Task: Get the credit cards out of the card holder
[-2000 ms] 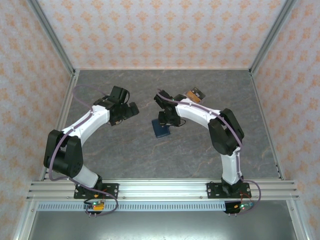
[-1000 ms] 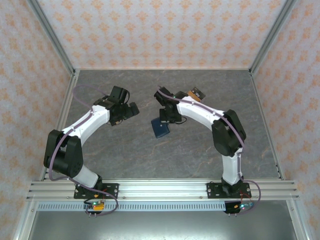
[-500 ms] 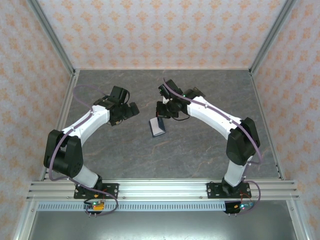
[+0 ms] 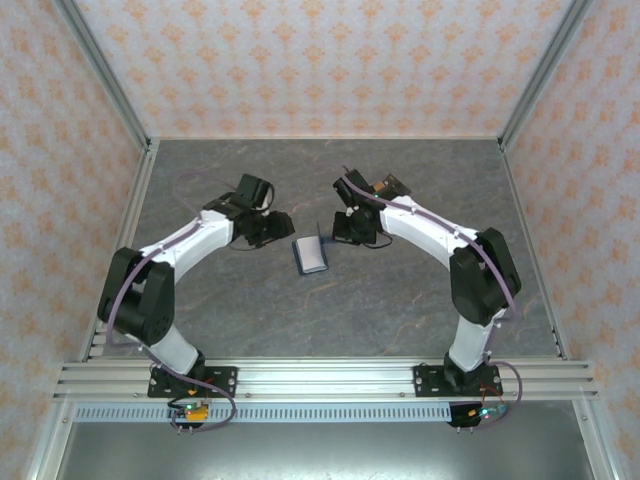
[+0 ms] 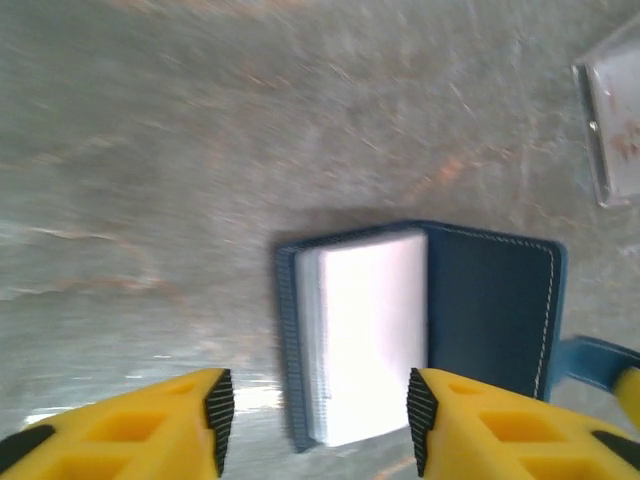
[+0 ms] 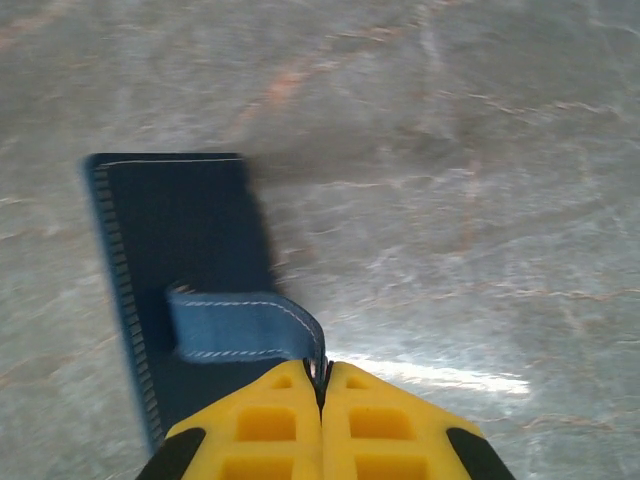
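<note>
The navy card holder (image 4: 311,255) lies open on the table between the two arms, its pale inner side up. In the left wrist view its pale stack of pockets (image 5: 370,335) sits just ahead of my left gripper (image 5: 318,420), which is open and holds nothing. The navy cover (image 5: 490,310) spreads to the right. My right gripper (image 6: 321,385) is shut on the holder's blue closure tab (image 6: 245,325), beside the cover (image 6: 170,230). A small flat orange and dark thing lies behind the right arm. Whether cards sit inside the pockets I cannot tell.
A clear, rimmed thing shows against the grey stone table (image 4: 400,300) beyond the holder. Patterned walls with metal rails (image 4: 135,200) close in the table on three sides.
The left arm has swung right, bringing its gripper close to the holder, and its jaws have narrowed. The right gripper has shut on the tab and drawn the holder open, pale side up.
</note>
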Available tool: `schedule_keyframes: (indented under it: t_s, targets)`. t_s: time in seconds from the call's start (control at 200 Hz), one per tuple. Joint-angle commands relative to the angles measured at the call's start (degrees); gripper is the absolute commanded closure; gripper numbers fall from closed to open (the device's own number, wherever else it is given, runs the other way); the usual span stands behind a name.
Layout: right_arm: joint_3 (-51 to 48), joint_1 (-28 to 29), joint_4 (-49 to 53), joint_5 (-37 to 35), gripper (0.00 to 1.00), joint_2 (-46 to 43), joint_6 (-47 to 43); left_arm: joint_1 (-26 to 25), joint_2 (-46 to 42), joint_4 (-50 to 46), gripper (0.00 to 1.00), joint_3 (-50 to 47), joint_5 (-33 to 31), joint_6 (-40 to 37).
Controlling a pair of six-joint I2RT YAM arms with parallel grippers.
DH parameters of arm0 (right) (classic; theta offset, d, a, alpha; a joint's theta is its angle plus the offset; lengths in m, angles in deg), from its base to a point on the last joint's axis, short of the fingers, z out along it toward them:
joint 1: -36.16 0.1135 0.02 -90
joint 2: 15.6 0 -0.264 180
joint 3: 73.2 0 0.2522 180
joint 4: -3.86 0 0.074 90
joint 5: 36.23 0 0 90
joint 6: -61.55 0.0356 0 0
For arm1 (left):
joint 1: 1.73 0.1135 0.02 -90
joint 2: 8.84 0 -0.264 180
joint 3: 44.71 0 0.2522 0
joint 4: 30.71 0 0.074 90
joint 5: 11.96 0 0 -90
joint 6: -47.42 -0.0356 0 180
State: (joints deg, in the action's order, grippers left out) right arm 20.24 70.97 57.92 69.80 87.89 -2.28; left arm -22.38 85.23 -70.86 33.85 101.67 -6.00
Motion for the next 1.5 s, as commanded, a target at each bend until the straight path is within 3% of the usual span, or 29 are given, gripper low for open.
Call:
schedule_keyframes:
  t_s: [0.0, 0.145, 0.37, 0.495, 0.581, 0.661, 0.841, 1.016, 1.116, 1.496]
  targets:
    - [-2.6, -1.5, -1.1, -1.1, 1.00, 1.5, 1.7, -3.8, 3.7, 2.1, 0.58, 5.1, 3.0, -2.2]
    - [-4.3, -2.7, -2.7, -1.4, 1.00, 1.9, 1.7, -6.8, 10.7, 2.5, 0.74, 10.7, 5.4, -1.7]
    - [-7.7, -3.9, -5.2, -0.7, 0.99, 1.1, 3.4, -9.1, 19.5, -1.4, 0.86, 18.0, 5.7, -2.5]
    - [-8.9, -4.4, -5.9, -1.6, 0.87, -1.2, 4.4, -9.5, 22.5, -2.5, 0.89, 20.1, 6.4, -2.5]
    - [-10.3, -4.4, -7.8, -2.1, 0.72, -3.8, 5.4, -10.0, 24.2, -3.4, 0.92, 21.6, 6.6, -2.6]
    - [-10.9, -4.4, -9.2, -2.0, 0.69, -5.6, 5.7, -10.7, 25.4, -4.7, 0.95, 23.1, 6.2, -3.1]
    - [-13.2, -4.4, -13.1, 0.0, 0.70, -8.8, 5.8, -11.6, 27.3, -6.5, 0.99, 24.7, 4.8, -3.7]
    - [-12.8, -4.5, -14.5, 5.6, 0.86, -5.7, 5.8, -11.6, 27.7, -6.9, 1.00, 24.6, 4.6, -3.8]
    - [-13.6, -4.4, -16.5, 7.7, 0.89, -4.0, 7.0, -11.5, 27.0, -7.4, 1.00, 24.9, 4.2, -3.7]
    - [-13.4, -4.5, -15.4, 3.5, 0.90, 1.2, 6.4, -11.0, 21.5, -11.1, 0.96, 25.1, -1.1, -0.6]
